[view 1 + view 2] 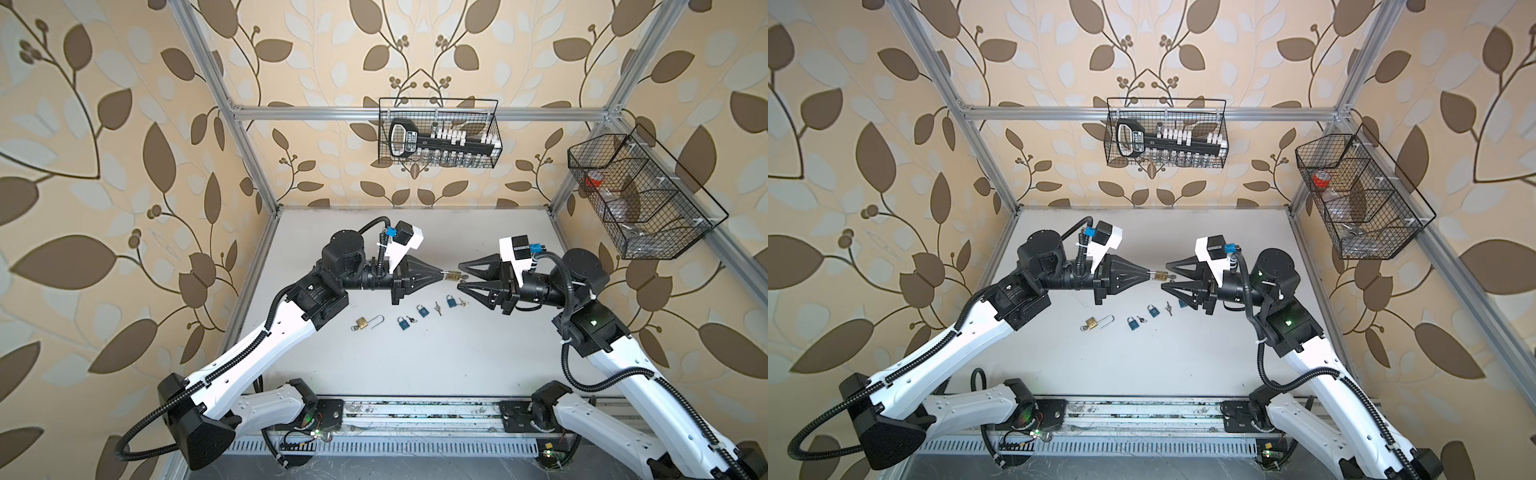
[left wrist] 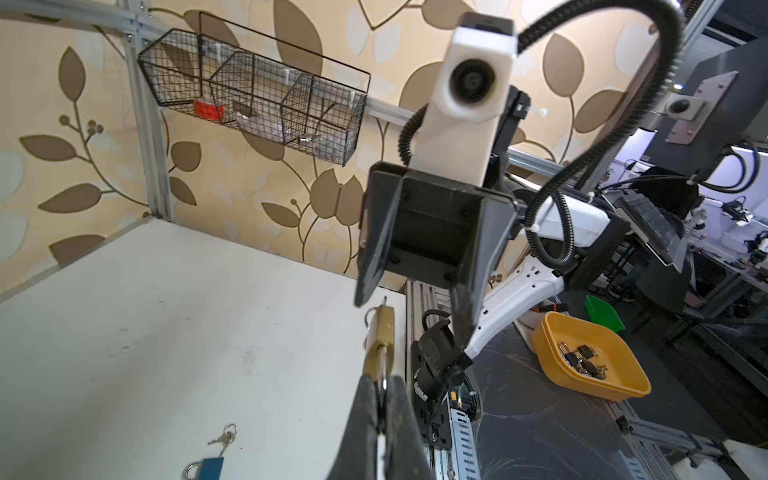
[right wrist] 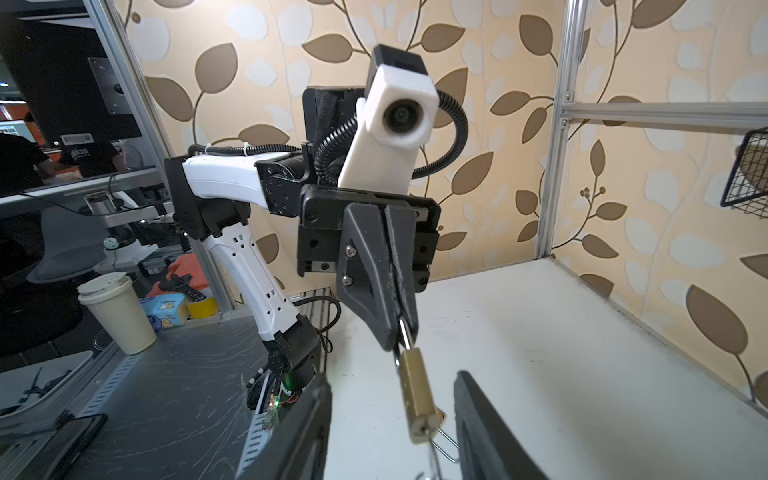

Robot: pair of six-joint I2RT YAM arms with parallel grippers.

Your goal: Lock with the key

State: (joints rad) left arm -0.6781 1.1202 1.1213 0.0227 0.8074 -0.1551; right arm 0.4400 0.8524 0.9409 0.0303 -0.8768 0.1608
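While the left gripper pinches the brass padlock by its shackle, the right gripper at 3 o'clock stands open around the key; locking seems unconfirmed

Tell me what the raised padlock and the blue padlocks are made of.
Raised padlock: body looks brass, dull gold, satin sheen; shackle bright silver, likely steel. Blue padlocks: uniform blue skin, paint or plastic cover unclear.
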